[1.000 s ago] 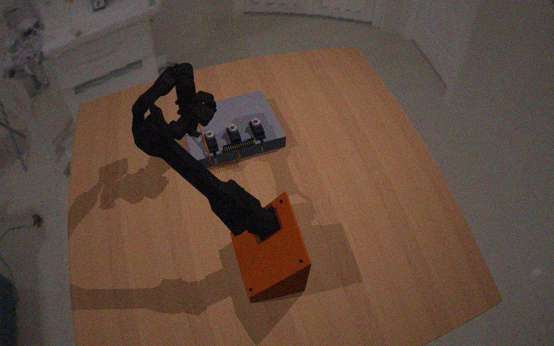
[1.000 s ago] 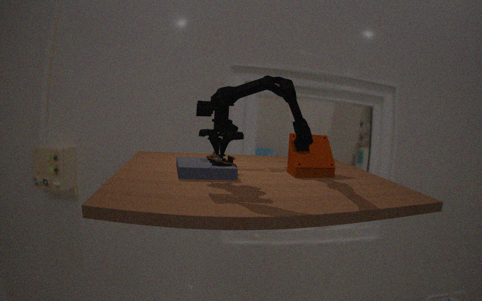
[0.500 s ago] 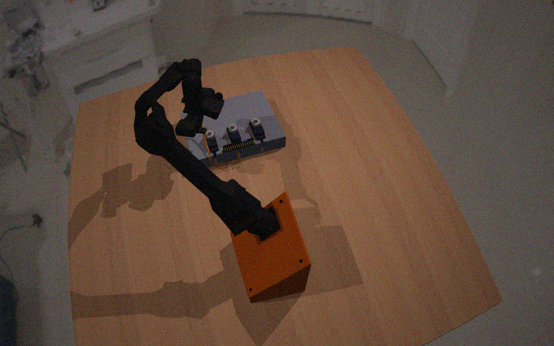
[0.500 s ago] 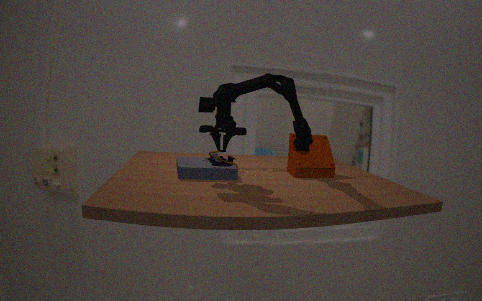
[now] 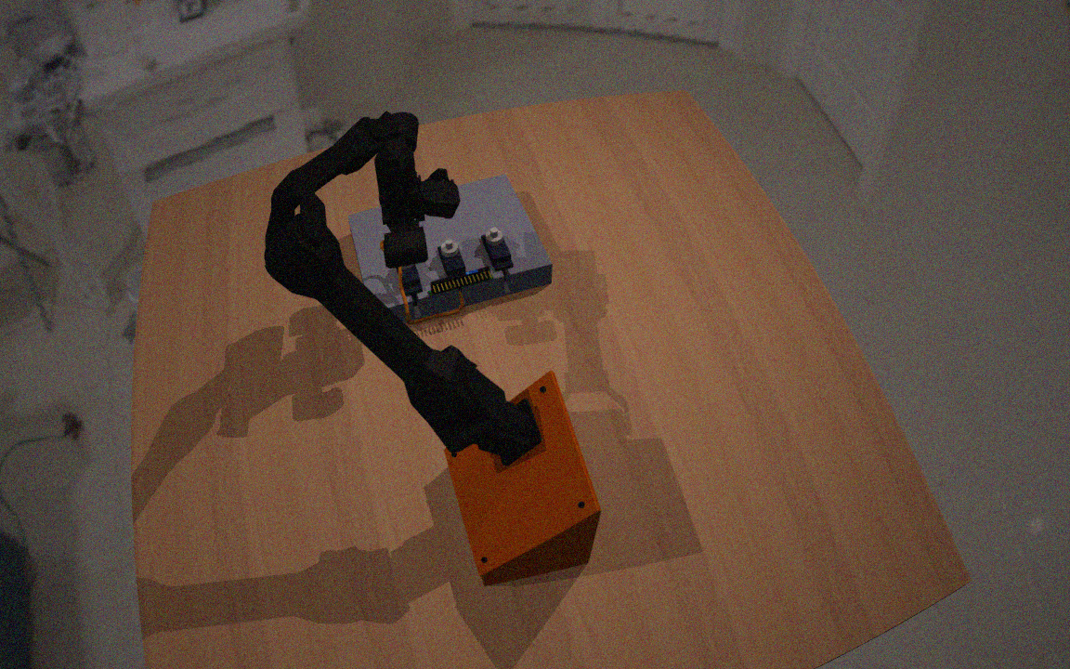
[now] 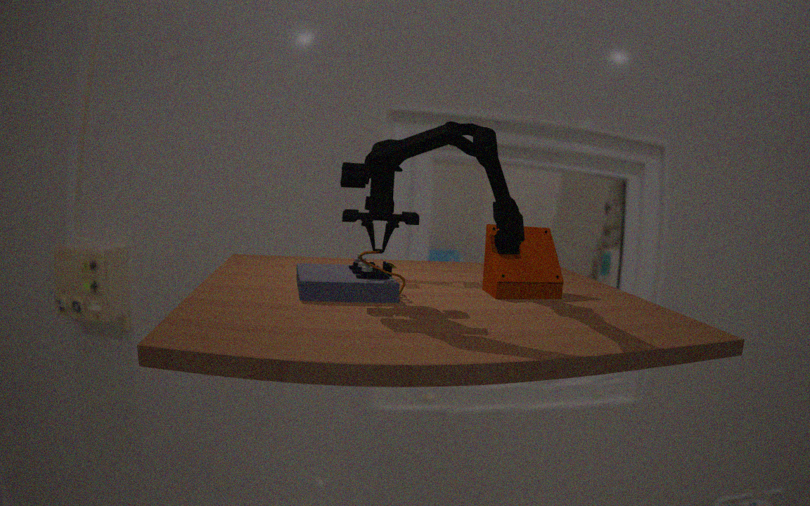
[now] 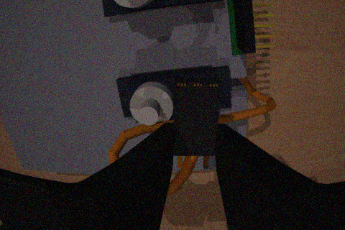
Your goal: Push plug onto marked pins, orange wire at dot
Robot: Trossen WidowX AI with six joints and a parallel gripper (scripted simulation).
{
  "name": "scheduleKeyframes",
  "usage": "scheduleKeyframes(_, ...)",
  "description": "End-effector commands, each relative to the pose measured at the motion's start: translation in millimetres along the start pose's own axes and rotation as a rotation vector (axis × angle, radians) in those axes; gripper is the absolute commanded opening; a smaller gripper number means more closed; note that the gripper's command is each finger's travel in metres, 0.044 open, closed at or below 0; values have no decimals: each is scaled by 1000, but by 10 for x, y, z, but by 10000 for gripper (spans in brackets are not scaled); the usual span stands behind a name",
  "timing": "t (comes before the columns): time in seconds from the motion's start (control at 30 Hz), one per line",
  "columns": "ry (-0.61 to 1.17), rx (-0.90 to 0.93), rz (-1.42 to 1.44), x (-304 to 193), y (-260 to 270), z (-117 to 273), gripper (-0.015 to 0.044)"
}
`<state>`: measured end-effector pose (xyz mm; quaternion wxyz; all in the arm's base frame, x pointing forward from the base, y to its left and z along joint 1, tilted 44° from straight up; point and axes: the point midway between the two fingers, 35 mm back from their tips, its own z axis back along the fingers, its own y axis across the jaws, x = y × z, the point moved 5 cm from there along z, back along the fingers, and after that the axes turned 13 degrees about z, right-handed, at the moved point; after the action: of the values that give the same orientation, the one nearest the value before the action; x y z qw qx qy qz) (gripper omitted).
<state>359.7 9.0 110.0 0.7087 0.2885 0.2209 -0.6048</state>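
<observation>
My gripper [image 6: 378, 251] [image 7: 194, 132] is shut on the black plug [image 7: 195, 111], held above the near-side servo [image 7: 224, 95]. In the wrist view the plug's end with small orange marks points up the picture, its wires leave at the bottom, and its length lies roughly along the pin row, across the pins. The orange lead [image 5: 439, 317] [image 6: 403, 282] [image 7: 122, 145] loops out past the holder's edge. The row of metal pins [image 5: 462, 282] [image 7: 264, 26] points right, at the wrist view's upper right. A blue patch [image 5: 472, 271] shows by the row; the dot cannot be made out.
The grey-blue holder [image 5: 493, 198] [image 6: 332, 288] [image 7: 54, 61] carries two more servos with white horns, a middle one [image 5: 450, 259] and a far one [image 5: 495, 249]. The orange base block [image 5: 522, 491] [image 6: 521, 270] stands on the wooden table [image 5: 730, 373] [image 6: 269, 343].
</observation>
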Motion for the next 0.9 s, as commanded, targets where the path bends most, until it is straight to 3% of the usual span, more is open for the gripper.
scheduleKeyframes(0.0,-7,-1,101,86,-70,8,0)
scheduleKeyframes(0.87,-8,-9,823,523,-589,8,0)
